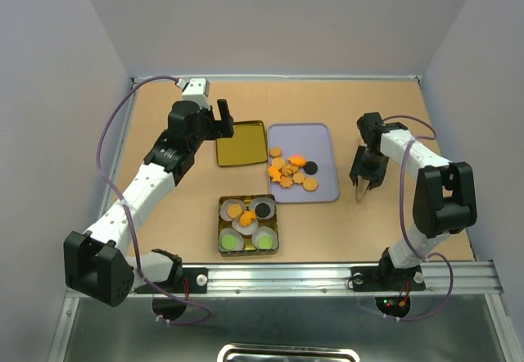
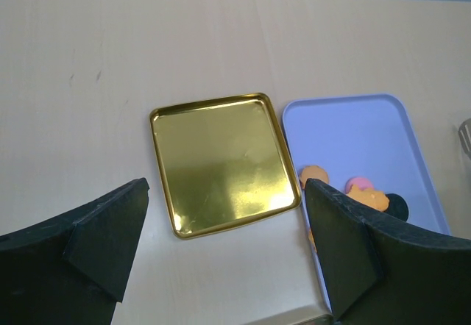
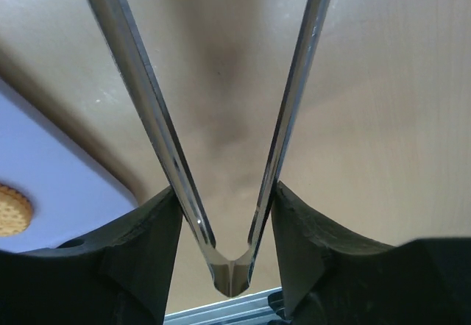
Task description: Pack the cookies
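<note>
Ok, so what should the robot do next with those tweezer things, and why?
Probably swing the right end effector a little to its left, over the purple tray. It grips the tweezers, their tips pressed together, above bare table just beside the tray. The loose cookies lie piled on that tray, so the tweezers need to get above one before they can pinch it.

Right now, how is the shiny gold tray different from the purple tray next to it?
The gold tray is shiny like a mirror; the purple tray is dull and pale. The gold tray is empty, while the purple tray holds the cookies. The purple tray also looks longer than the gold tray. Both are shallow rectangles with rounded corners, lying flat side by side on the table.
</note>
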Robot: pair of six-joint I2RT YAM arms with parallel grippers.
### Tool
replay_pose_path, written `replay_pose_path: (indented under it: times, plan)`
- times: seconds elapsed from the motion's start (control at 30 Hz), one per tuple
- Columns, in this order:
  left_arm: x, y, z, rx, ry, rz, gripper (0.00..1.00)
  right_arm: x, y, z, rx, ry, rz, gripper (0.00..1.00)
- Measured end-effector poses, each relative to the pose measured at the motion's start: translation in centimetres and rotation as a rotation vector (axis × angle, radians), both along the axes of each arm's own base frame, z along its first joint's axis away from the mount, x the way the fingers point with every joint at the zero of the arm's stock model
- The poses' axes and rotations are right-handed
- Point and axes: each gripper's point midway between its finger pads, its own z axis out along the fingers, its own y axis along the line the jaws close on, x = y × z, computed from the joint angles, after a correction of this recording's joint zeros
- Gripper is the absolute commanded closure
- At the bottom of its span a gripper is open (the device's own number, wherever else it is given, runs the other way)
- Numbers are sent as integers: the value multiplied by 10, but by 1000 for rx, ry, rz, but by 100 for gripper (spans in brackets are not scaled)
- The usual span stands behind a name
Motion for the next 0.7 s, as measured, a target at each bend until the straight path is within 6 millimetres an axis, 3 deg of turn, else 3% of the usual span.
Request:
replay_pose_path:
  times: [0.17,0.47,0.6,0.7]
  plan:
    - [2,2,-3,-6,11,10,1,-17,-1,-15,0,48,-11,33]
    - [3,4,-3,-15,14,23,1,-16,0,-27,3,65,-12,31]
    - [3,8,-5,-9,21,40,1,-16,0,-26,3,62,-12,31]
    - [2,16,-12,5,44,74,1,-10,-2,-14,-14,34,-4,30]
